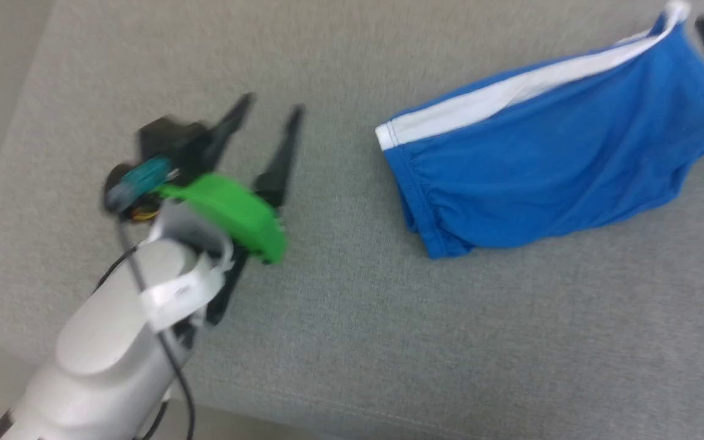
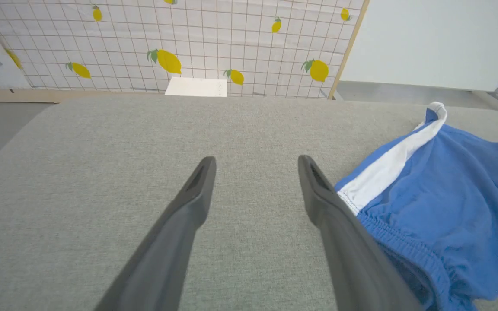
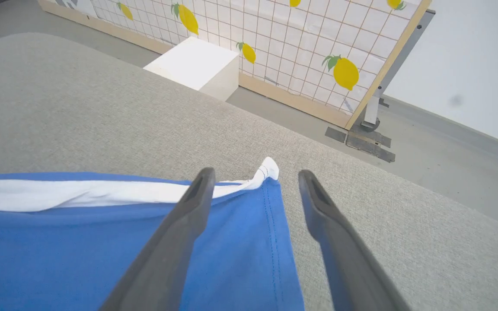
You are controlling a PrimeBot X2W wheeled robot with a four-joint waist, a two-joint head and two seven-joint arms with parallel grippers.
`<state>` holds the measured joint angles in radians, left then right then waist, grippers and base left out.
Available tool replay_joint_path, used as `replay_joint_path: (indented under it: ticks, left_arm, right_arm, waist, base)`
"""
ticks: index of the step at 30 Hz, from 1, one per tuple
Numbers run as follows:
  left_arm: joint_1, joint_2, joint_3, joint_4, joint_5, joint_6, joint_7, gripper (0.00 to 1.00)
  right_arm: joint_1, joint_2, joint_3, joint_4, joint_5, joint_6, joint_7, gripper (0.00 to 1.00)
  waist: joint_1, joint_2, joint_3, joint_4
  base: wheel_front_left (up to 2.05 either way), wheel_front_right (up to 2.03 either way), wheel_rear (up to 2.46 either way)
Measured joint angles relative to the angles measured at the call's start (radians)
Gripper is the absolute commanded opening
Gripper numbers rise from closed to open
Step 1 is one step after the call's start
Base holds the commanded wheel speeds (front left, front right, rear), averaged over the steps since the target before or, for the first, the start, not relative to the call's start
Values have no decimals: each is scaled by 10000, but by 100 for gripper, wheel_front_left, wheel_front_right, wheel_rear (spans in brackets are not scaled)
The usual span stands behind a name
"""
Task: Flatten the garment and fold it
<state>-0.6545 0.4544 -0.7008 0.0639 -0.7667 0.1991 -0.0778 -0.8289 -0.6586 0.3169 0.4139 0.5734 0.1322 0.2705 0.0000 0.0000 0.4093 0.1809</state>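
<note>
The left gripper (image 1: 272,105) is nearest, on its pale arm. Its two dark fingers are spread wide and hold nothing. It hangs over the grey cushion (image 1: 352,342), a little way from the garment (image 1: 560,153). The right gripper (image 3: 255,172) is spread wide too, and empty. One of its fingers is over the blue cloth and the other is over the cushion, right at the garment's far corner.

The garment lies on the cushion, on the right side of the head view. It is mostly flat, with a few wrinkles. It looks soft, light and floppy, so I think it will sag and wrinkle when lifted. The white band (image 1: 511,91) looks thicker, so its two ends seem the best places to pinch. The long way of the garment runs from the near left up to the far right in the head view. The white band lies along its far edge.
</note>
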Motion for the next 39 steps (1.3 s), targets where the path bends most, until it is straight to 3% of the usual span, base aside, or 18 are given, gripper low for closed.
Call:
replay_joint_path:
  ticks: [4,9,13,17,27,33,39]
  left_arm:
    - [926,270,416,-48,61,648,-966,100]
    - [2070,679,257,-368,886,1254,-1475,100]
    - [2861,966,259,-828,1595,1774,-1701,100]
    - [3556,1118,169,-1227,2176,1994,-1749,100]
    - [4525,815,476,-1597,2859,1971,-1789,100]
    - [4552,272,836,-1553,3010,1576,-1793,100]
    - [4544,-73,1218,-1423,3221,1212,-1793,100]
  right_arm:
    - [1149,-98,36,-286,443,0,-642,100]
    - [2214,-115,-364,-263,570,2,-761,100]
    - [2734,192,-1053,176,970,0,-58,100]
    - [2874,357,-1569,441,844,0,757,100]
    - [2207,683,-3336,1779,-92,0,3049,100]
    - [1455,851,-4040,2190,-479,0,3939,100]
    - [1307,934,-4015,2048,-642,-4,4748,100]
  waist:
    - [0,0,-715,-56]
    - [0,0,-1424,-77]
    - [0,0,-1782,18]
    - [0,0,-1844,262]
    - [0,0,-1185,797]
    - [-1,0,-620,1175]
    - [-1,0,-145,1592]
  base:
    - [0,0,0]
    - [0,0,0]
    - [0,0,0]
    - [0,0,0]
    - [0,0,0]
    - [0,0,0]
    - [0,0,0]
